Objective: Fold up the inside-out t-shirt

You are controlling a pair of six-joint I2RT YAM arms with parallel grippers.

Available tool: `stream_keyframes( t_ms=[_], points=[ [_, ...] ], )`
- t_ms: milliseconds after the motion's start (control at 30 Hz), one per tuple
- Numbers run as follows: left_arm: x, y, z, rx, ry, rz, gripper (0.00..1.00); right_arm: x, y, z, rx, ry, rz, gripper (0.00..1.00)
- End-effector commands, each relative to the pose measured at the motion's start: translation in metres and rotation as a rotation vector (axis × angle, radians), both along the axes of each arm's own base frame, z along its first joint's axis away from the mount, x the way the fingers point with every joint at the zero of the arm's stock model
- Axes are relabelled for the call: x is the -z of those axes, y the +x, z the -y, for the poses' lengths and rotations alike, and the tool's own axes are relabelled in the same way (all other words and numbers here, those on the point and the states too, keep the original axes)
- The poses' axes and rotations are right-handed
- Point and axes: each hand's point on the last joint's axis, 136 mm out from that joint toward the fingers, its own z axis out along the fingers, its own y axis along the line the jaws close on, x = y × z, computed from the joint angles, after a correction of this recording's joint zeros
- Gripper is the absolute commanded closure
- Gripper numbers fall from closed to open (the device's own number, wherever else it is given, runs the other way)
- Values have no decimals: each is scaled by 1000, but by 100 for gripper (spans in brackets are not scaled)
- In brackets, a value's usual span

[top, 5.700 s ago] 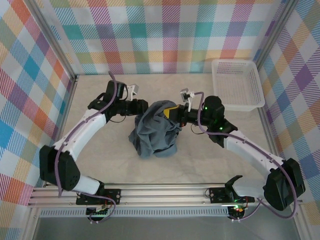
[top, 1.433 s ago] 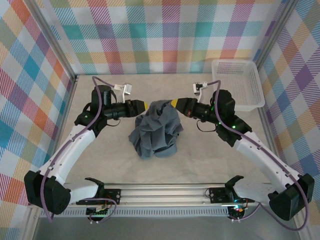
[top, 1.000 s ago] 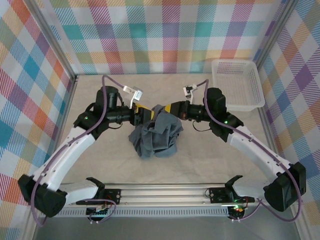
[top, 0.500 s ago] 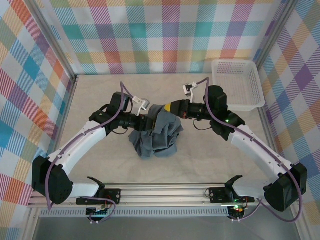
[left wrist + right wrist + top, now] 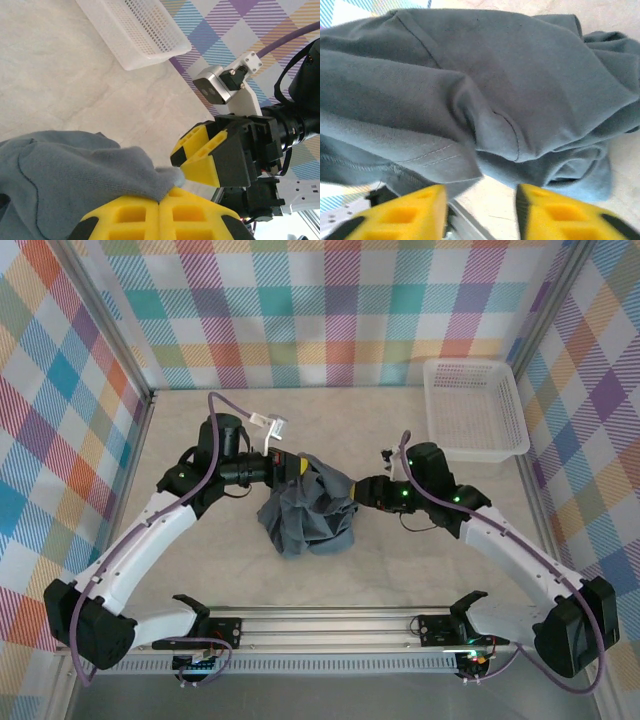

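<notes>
Released and backed off, right claw [image 5: 480,202] gapes empty; left claw [image 5: 159,204] has clamped the t-shirt [image 5: 310,512].

t-shirt [image 5: 308,512] on the table [image 5: 400,570], between left claw [image 5: 296,468] and right claw [image 5: 362,490], basket [image 5: 475,410] in far right corner

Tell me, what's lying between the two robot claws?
The crumpled grey t-shirt, seen from the top camera: the left gripper pinches its edge, the right gripper stands open beside it.
</notes>
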Motion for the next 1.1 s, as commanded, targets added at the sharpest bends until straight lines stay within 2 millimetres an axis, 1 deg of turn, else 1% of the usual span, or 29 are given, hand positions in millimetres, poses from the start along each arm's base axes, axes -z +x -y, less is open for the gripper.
stream_keyframes(
  t_ms=[0,67,100,167,233,267,300,367,433,467,500,533,567,600,633,667,733,767,800,833,900,933,967,1000,1067],
  points=[
    [-11,0,5,29,-55,6,100,-28,8,7,-31,-90,224,47],
    [-12,0,5,31,-63,4,100,-38,13,13,-45,-178,402,39],
    [-14,-1,5,31,-64,6,100,-44,13,12,-68,-220,502,36],
    [-17,-1,4,24,-68,13,100,-55,4,-1,-194,-307,753,34],
    [-19,-1,5,29,-71,14,100,-58,-8,-18,-326,-375,962,29],
    [-19,-1,5,29,-70,12,100,-60,-11,-26,-369,-392,1033,26],
    [-19,-1,5,28,-71,10,100,-64,-10,-31,-376,-391,1066,23],
    [-19,0,6,27,-74,7,100,-68,2,-41,-352,-385,1071,22],
    [-22,1,7,26,-85,11,100,-57,18,-47,-328,-426,1030,24],
    [-27,2,7,24,-99,29,100,-45,27,-51,-333,-460,995,28],
    [-29,3,7,20,-100,36,100,-36,32,-55,-346,-479,959,35],
    [-29,3,6,14,-98,41,100,-30,34,-60,-362,-479,917,50],
    [-28,4,5,8,-89,43,100,-30,31,-66,-386,-447,877,66],
    [-26,5,3,1,-73,46,100,-38,24,-72,-408,-393,851,80],
    [-14,6,-3,-27,-23,25,100,-50,13,-79,-437,-305,828,93],
    [0,11,-12,-73,40,16,100,-64,0,-83,-464,-211,815,100],
    [27,26,-34,-167,130,-26,100,-95,-25,-86,-490,18,767,100],
    [34,29,-40,-172,131,-45,100,-110,-36,-85,-508,137,743,100],
    [35,29,-39,-152,113,-51,100,-121,-45,-83,-532,227,717,100],
    [30,26,-34,-116,77,-39,99,-132,-50,-80,-543,305,683,100],
    [12,15,-20,-23,-16,-2,87,-143,-49,-74,-538,385,628,100],
    [8,9,-18,-3,-39,1,80,-144,-45,-72,-530,402,602,100],
    [-2,7,-18,4,-55,45,73,-143,-40,-70,-517,403,578,100],
    [-4,4,-21,1,-45,67,67,-142,-36,-69,-509,403,562,100],
    [-3,-5,-31,-15,7,102,56,-138,-25,-67,-487,397,518,100]
  ],
)
